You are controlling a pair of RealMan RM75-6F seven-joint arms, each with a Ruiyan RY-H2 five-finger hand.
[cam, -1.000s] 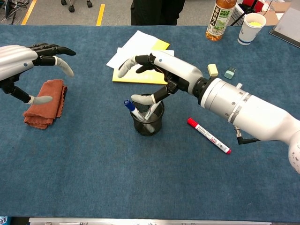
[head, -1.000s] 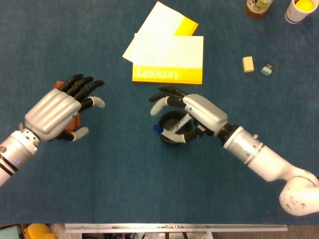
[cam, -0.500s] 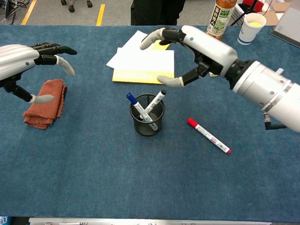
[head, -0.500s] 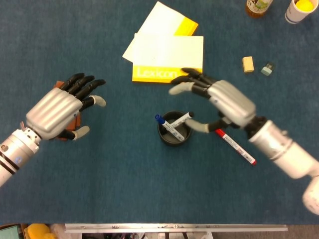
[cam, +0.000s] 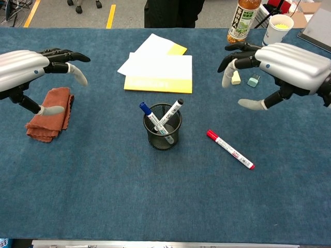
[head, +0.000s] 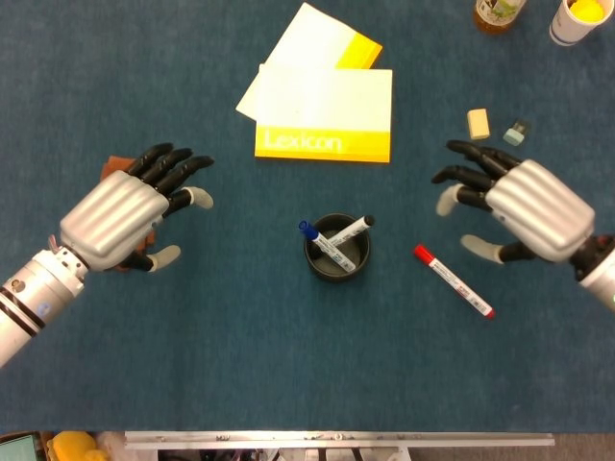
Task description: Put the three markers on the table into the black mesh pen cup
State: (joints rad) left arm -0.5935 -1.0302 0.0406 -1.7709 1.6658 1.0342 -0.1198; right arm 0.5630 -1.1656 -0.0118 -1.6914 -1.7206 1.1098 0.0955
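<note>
Right hand (head: pixel 527 206) is up off the table with its fingers spread apart, nothing in it, hanging just to the right of the red-capped marker (head: pixel 453 280). That marker is flat on the blue table cover (head: pixel 240 365), lying at a slant, a little to the right of the black mesh pen cup (head: pixel 336 248) and not touching it.

The cup stands upright near the middle of the table with two markers already inside: the blue-capped marker (cam: pixel 150 117) leaning left and the black-capped marker (cam: pixel 171 111) leaning right, crossing each other in the cup.

Left hand (head: pixel 130 209) is over on the other side, also empty with fingers spread, hovering above a folded rust-colored cloth (cam: pixel 49 113).

Further back there are two overlapping white Lexicon booklets with yellow bands. Off to the far right: a small cream eraser (head: pixel 478 124), a little teal-ish block (head: pixel 515 133), a bottle (cam: pixel 243 19) and a paper cup (cam: pixel 276 28) with something yellow in it.
</note>
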